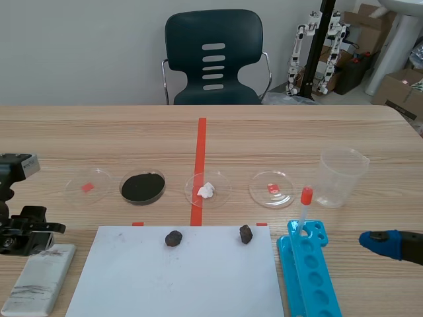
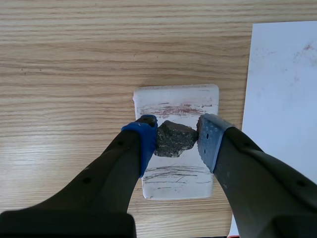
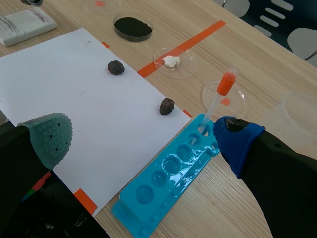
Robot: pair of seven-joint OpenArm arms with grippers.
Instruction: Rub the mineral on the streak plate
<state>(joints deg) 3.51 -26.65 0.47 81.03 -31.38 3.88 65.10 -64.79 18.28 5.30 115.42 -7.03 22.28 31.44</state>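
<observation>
The left hand (image 2: 178, 136) is gripping the mineral (image 2: 173, 140) over the streak plate (image 2: 176, 100); the right hand (image 3: 143, 136) is gaping wide

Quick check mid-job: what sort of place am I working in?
Probably a robotics lab set up for mineral testing: a streak plate, petri dishes and a blue well tray on the table, small humanoid robots and cardboard boxes behind.

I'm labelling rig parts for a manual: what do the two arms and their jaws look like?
Both arms are black with thick, tapering jaws. The left arm has blue dotted pads at its tips. The right arm has one blue pad and one grey-green dotted pad.
</observation>
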